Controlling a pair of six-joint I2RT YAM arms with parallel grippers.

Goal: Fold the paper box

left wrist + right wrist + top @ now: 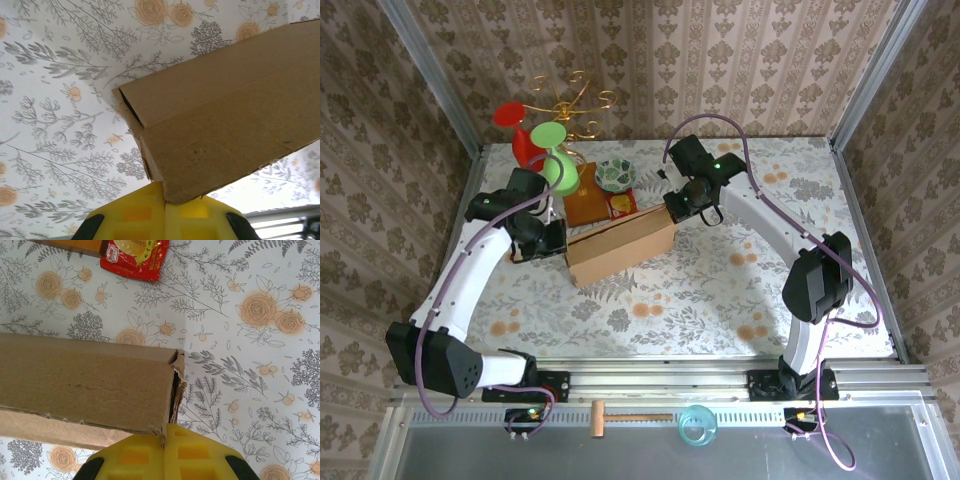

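Paper box (pixel 620 248): lying mid-counter (pixel 720 290) as a long closed carton, running from 8 o'clock to 2 o'clock in the top view.
Left gripper (pixel 164 201): sitting at the 8 o'clock end, pressing yellow fingers (pixel 135 217) together and nipping the bottom corner of that end at their seam.
Right gripper (pixel 164 434): sitting at the 2 o'clock end, pressing its fingers together too and biting the frayed corner edge of the carton.
Bearing, left wrist view: stretching away toward 2 o'clock from the fingers, showing a dark end slot facing 9 o'clock.
Bearing, right wrist view: stretching away toward 9 o'clock from the fingers, showing a torn end seam facing 3 o'clock.
Nearer arm: judging it even, one end apiece and both touching; likely hinging the coming move on keeping the two ends in step along that 8-to-2 axis.
Neighbours: wooden base (pixel 588 205) and red packet (pixel 135 257) lying just beyond the carton at 12 o'clock, with a bowl (pixel 616 175) sitting farther back.
Writing: showing none on the cardboard; carrying yellow print on the red packet, too blurred for reading.
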